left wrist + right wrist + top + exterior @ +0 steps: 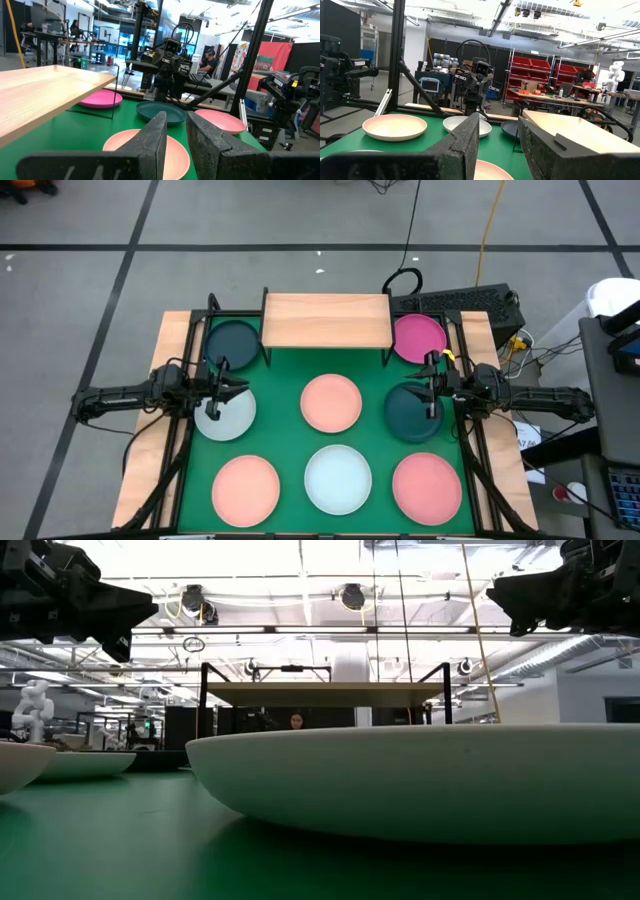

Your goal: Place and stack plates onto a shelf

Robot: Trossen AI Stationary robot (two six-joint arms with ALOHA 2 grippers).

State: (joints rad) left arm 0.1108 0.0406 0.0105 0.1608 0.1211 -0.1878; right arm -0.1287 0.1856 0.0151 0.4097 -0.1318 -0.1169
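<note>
The light-wood shelf (pixel 325 320) stands on thin black legs at the table's far edge. Several plates lie flat on the green table. A dark teal plate (pixel 232 340) and a magenta plate (pixel 418 337) flank the shelf. In the middle row lie a mint-white plate (pixel 225 415), a pink plate (pixel 331 402) and a second dark teal plate (pixel 410 415). My left gripper (pixel 238 388) (pixel 176 126) hovers open above the mint-white plate. My right gripper (pixel 426 386) (pixel 498 125) hovers open above the dark teal plate in the middle row.
Along the near edge lie a pink plate (pixel 245 488), a mint-white plate (pixel 338 478) and a salmon-pink plate (pixel 427 487). Black frame posts (pixel 212 305) stand beside the shelf. A keyboard (pixel 460 302) and cables lie behind the table's far right corner.
</note>
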